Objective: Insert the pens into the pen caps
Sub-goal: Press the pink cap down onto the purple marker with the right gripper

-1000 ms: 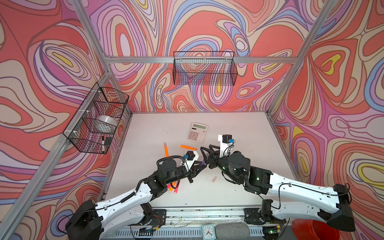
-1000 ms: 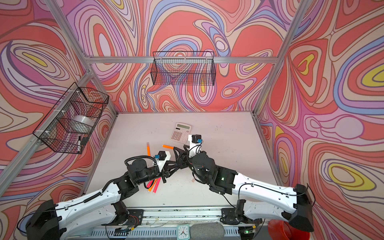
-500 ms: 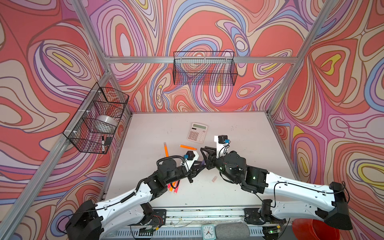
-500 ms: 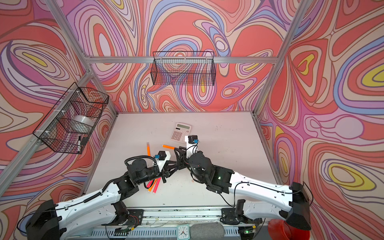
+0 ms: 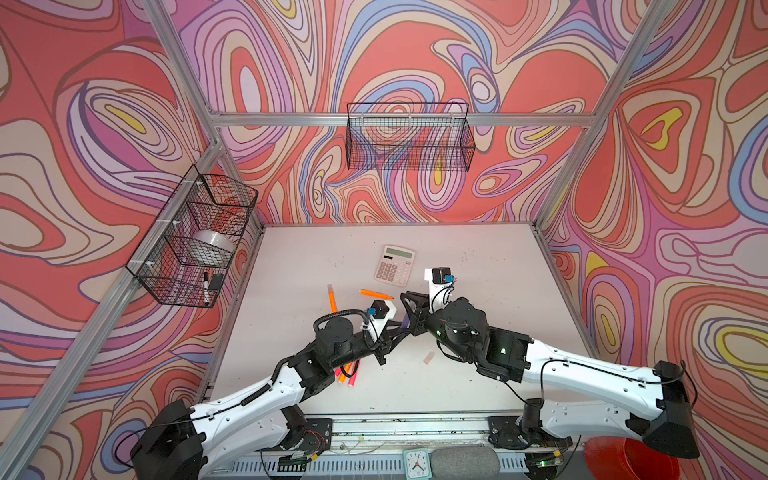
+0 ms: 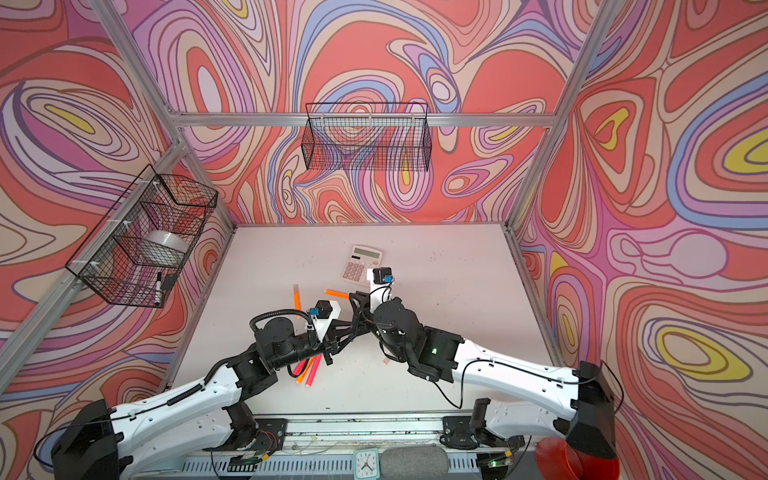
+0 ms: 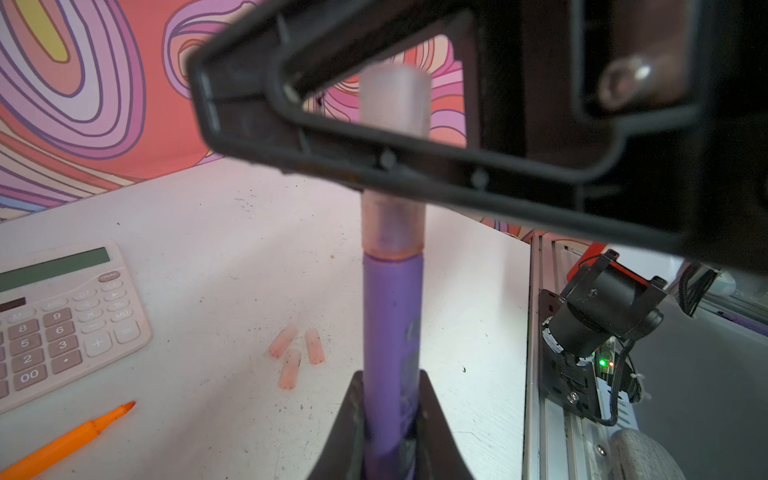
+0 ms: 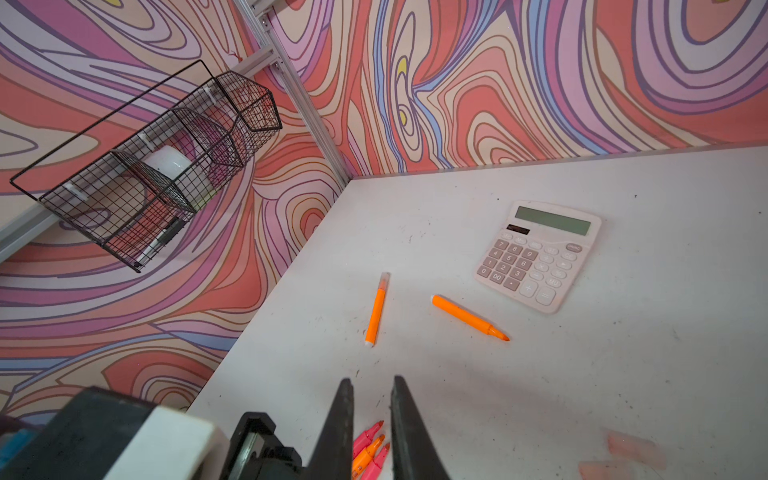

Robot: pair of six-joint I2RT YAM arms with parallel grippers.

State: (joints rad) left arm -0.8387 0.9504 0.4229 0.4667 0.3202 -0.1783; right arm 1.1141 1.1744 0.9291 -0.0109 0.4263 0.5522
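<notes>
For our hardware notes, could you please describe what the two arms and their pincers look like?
Both the left arm and right arm have white shells with black joints and black cables looping outside; a green light glows on the right one. The left pincer and right pincer have black, tapering, wedge-shaped fingers.

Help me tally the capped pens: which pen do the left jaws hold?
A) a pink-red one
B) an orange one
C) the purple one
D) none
C: in the left wrist view the purple pen stands clamped between the left jaws, with a cap on its tip.
</notes>
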